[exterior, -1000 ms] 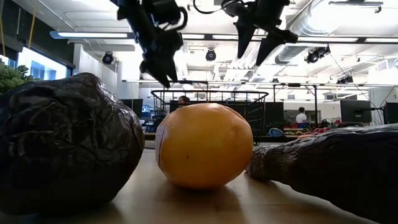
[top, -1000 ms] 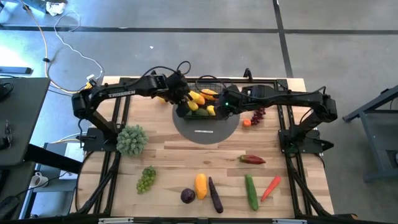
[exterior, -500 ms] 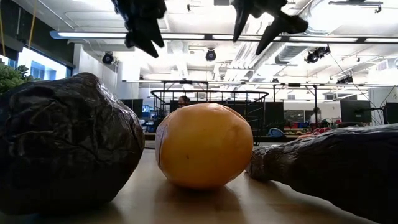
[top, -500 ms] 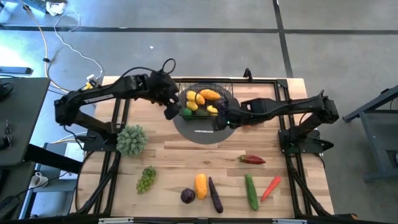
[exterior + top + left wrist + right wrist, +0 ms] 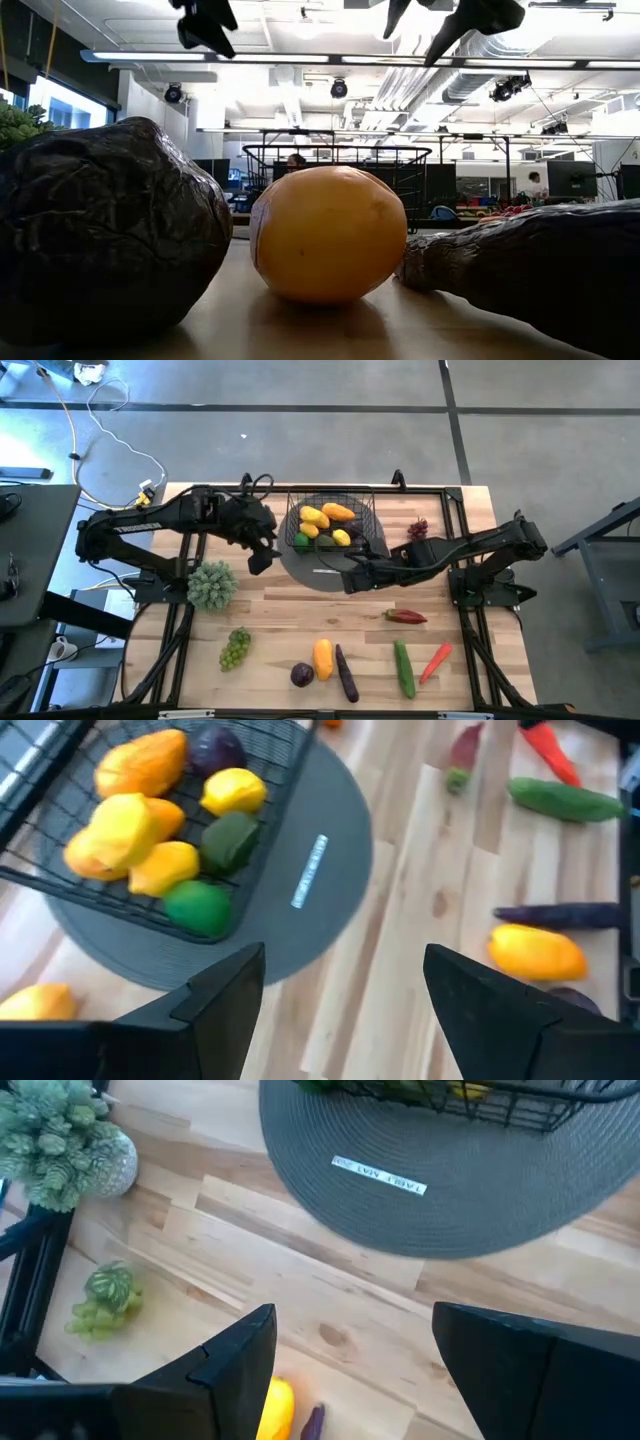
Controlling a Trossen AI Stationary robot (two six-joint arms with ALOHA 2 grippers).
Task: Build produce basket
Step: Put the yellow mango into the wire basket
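The black wire basket (image 5: 332, 523) stands on the round grey disc (image 5: 330, 565) at the table's far middle. It holds lemons, orange pieces, two green pieces and a purple piece (image 5: 150, 815). My left gripper (image 5: 258, 557) is open and empty above the table, left of the disc; my right gripper (image 5: 350, 576) is open and empty over the disc's near edge. Both are high in the low view, the left gripper (image 5: 205, 22) and the right gripper (image 5: 455, 15). Green grapes (image 5: 235, 648), a yellow-orange fruit (image 5: 322, 658), an aubergine (image 5: 346, 673), a cucumber (image 5: 403, 667) and a red pepper (image 5: 405, 617) lie on the near table.
A potted green plant (image 5: 212, 585) stands left of the disc, close below my left gripper. Purple grapes (image 5: 418, 530) lie right of the basket. A dark purple round piece (image 5: 302, 675) and an orange-red piece (image 5: 435, 660) lie near the front edge. A yellow piece (image 5: 35, 1005) lies beside the disc.
Both grippers have drawn back from the basket, and the left one has risen. My left gripper has gone toward the table's left and near side, and my right gripper toward the near edge over the disc. The basket and its fruit stay in place.
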